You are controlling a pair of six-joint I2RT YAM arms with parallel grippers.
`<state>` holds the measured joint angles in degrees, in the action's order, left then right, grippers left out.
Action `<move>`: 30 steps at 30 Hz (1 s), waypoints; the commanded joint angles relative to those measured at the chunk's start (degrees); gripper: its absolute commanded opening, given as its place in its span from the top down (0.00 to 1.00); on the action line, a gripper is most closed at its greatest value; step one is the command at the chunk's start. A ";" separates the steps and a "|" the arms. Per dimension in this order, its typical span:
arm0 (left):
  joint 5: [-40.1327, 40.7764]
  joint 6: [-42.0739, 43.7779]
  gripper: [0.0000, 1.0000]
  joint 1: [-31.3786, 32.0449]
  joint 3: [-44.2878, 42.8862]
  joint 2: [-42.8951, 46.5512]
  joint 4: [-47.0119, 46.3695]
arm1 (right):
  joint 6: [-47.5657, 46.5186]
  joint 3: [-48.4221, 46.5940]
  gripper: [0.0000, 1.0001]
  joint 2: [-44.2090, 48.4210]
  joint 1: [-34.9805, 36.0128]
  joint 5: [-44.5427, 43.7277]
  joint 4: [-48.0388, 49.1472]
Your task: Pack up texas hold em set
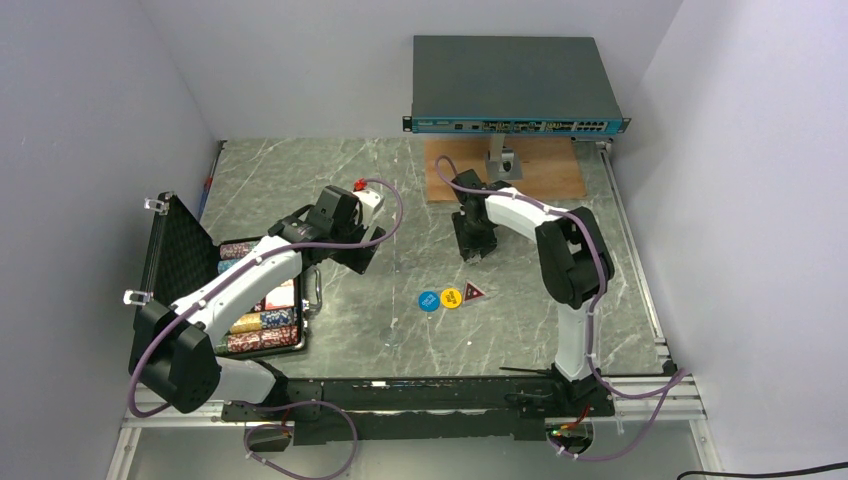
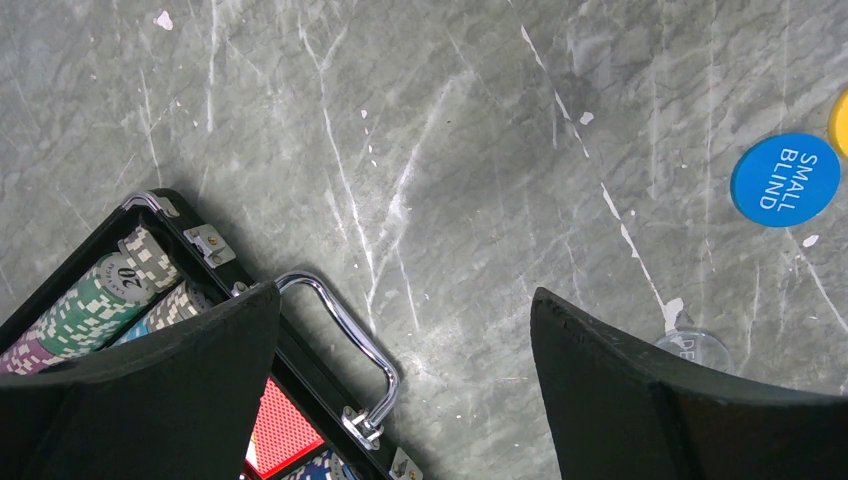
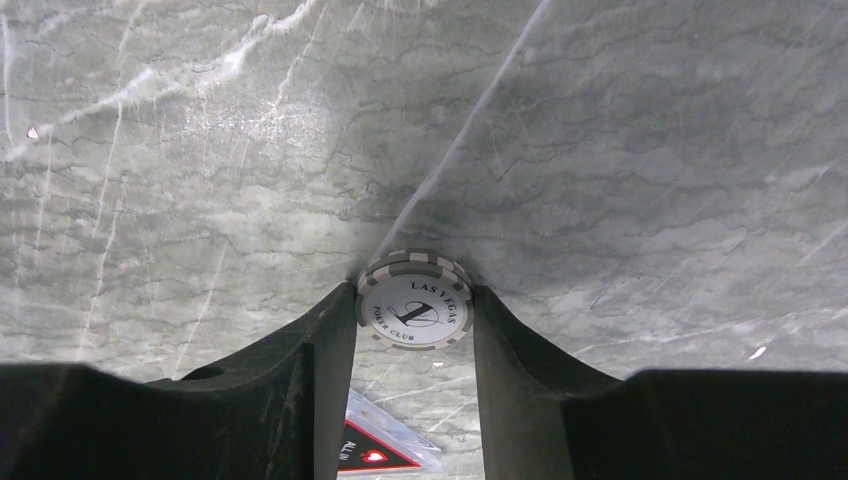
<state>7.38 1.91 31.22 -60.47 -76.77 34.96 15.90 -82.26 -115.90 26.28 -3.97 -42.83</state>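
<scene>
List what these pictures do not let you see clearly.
Top view: the left arm covers some chip rows in the briefcase.
Left wrist: a finger hides most of the clear disc; the right edge cuts the yellow disc.
Right wrist: fingers gripping the grey chip and the bottom edge cut the red triangular token.

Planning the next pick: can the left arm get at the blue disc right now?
Probably yes. The left claw is open and empty above the table, and the blue disc lies flat nearby with bare surface between. The yellow disc sits close beside it, so the grip may be tight.
</scene>
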 commanded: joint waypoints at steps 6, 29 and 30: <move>-0.74 -0.24 0.04 0.33 -2.12 -0.20 -1.16 | -0.23 2.30 1.00 6.65 0.23 -5.55 4.62; -50.45 -42.00 0.10 -14.67 16.35 6.12 -35.08 | -7.89 14.05 1.00 25.87 13.70 9.45 17.77; -51.16 -45.41 0.11 -14.98 18.81 6.19 -39.72 | -7.95 14.47 1.00 26.46 15.10 10.21 18.57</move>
<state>-27.90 -22.11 19.29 -50.00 -72.36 16.45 10.33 -69.56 -94.21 36.88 1.32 -31.18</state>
